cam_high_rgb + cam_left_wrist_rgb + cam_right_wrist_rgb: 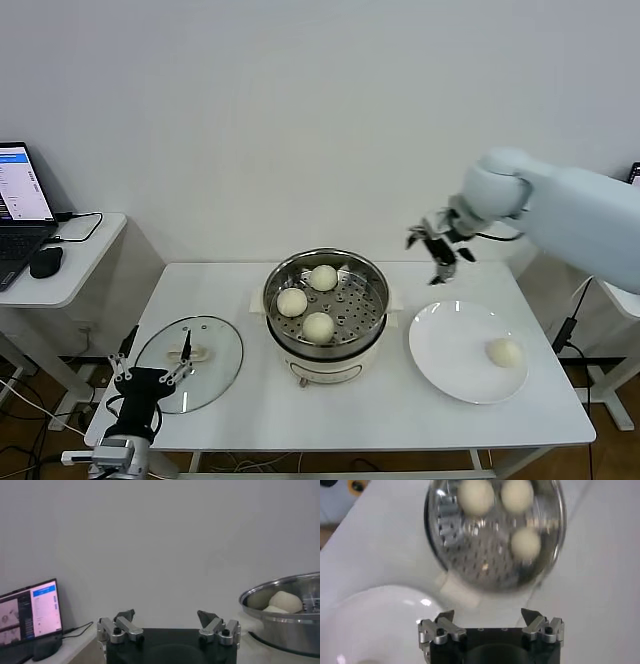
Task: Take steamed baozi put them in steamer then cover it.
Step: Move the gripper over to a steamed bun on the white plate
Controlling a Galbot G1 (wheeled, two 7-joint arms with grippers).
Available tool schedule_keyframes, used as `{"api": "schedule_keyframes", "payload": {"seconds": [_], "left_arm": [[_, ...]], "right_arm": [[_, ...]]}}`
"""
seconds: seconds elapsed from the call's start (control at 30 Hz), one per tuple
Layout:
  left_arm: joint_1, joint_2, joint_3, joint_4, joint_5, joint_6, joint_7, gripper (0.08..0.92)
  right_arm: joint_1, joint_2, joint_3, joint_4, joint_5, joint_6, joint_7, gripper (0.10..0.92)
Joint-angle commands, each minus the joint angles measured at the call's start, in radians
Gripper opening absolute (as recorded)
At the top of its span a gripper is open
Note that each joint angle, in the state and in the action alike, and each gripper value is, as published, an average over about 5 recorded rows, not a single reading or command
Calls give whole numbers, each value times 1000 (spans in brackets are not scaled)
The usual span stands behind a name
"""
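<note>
We have three baozi sitting in the steamer (325, 300) in the middle of the head picture: one (323, 277) at the back, one (292, 301) on the left and one (318, 327) at the front. The last baozi (503, 352) lies on the white plate (450, 340) at the lower right.

Our right gripper (437, 247) hangs in the air at the right of the picture, above the table between the steamer and the plate. Its jaws are wide apart and hold nothing. We think the next job is to fetch that last bun. To do it well, we should come straight down over the bun, with one finger on each side, and squeeze softly, because it looks soft and could squash. Then we lift it high enough to clear the steamer's shiny rim and set it in the bare spot on the right side of the tray.

Our left gripper (150, 385) waits at the lower left, by the near edge of the cover (215, 345), jaws apart and holding nothing. The cover lies flat on the table left of the steamer.

A laptop (22, 205) and a mouse (45, 262) sit on a small side table at the far left, well out of our way. Nothing stands between the plate and the steamer.
</note>
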Motion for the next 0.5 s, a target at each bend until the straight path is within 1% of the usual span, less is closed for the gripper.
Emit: {"api": "schedule_keyframes", "payload": {"seconds": [0.03,0.27,0.5], "left_arm": [[4,2,10,4,0,-1,2,823],[16,-3,7,3,3,0,-3,823],[25,-13,3,-3,13,0,-5,823]], "right_arm": [[-332,-230,275,-33,-122,8,-61,823],[-668,-215,572,-132,-236,93,-78,823],[-779,-139,666,-236,-315,147,-60,823]]}}
